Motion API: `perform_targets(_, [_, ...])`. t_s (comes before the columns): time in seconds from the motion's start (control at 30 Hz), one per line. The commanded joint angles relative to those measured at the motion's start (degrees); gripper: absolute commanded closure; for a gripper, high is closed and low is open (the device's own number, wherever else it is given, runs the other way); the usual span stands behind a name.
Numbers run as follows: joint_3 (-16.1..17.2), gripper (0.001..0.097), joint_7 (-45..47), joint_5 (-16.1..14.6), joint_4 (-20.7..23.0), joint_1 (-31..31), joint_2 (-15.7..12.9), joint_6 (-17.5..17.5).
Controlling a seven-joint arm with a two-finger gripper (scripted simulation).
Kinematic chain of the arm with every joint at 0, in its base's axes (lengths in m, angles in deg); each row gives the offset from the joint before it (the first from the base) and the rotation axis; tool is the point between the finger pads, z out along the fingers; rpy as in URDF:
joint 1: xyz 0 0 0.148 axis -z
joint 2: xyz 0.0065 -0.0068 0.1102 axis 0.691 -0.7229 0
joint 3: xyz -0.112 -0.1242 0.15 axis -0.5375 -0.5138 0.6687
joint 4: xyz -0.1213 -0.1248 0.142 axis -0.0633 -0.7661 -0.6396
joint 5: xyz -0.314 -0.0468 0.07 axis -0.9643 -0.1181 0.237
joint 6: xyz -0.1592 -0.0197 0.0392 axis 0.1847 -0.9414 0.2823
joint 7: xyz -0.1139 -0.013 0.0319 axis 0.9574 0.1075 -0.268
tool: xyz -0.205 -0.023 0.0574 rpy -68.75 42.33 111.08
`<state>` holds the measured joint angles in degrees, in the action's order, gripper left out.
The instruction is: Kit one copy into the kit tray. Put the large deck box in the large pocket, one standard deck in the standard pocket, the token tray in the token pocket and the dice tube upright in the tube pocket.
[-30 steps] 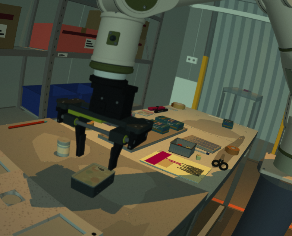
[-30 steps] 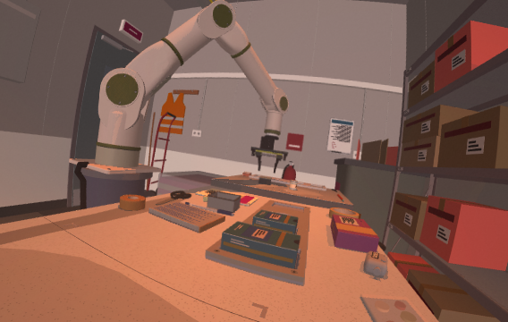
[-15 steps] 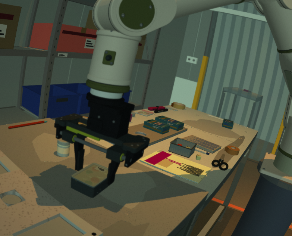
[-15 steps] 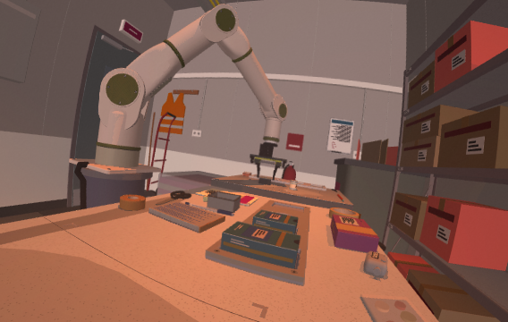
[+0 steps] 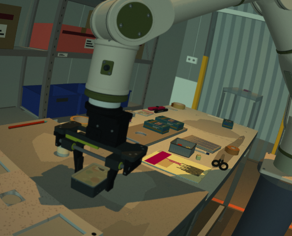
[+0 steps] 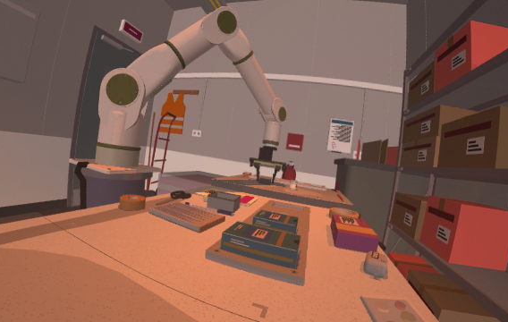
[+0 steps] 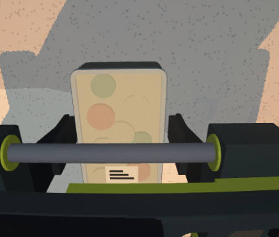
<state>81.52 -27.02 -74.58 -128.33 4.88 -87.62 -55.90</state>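
Observation:
The token tray (image 5: 89, 179) lies flat on the table between the fingers of my gripper (image 5: 94, 170), right of the kit tray (image 5: 19, 200). My gripper is open and holds nothing. The token tray is a dark shallow box with a clear lid over coloured discs (image 7: 119, 123). The dice tube (image 5: 63, 152) stands upright on the table behind my gripper, partly hidden by it. The kit tray has a round tube pocket (image 5: 11, 198) and rectangular pockets. Two teal deck boxes (image 5: 163, 124) sit on a second board farther along the table.
A grey bin (image 5: 182, 147) of small parts stands right of my gripper, beside a keyboard (image 5: 201, 142). A printed sheet (image 5: 177, 163), scissors (image 5: 220, 163) and tape rolls (image 5: 231, 150) lie near the table's right edge. A red pencil (image 5: 26, 124) lies far left. Shelving stands behind.

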Motion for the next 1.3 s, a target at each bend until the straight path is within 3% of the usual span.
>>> perform_targets(0.0, [0.01,0.0213,0.00,0.00,0.05,0.00,0.07,-0.01])
perform_targets(0.33, [0.01,0.0223,0.00,0.00,0.04,0.00,0.05,0.01])
perform_targets(1.27, [0.01,0.0783,0.00,0.00,0.03,0.00,0.04,0.02])
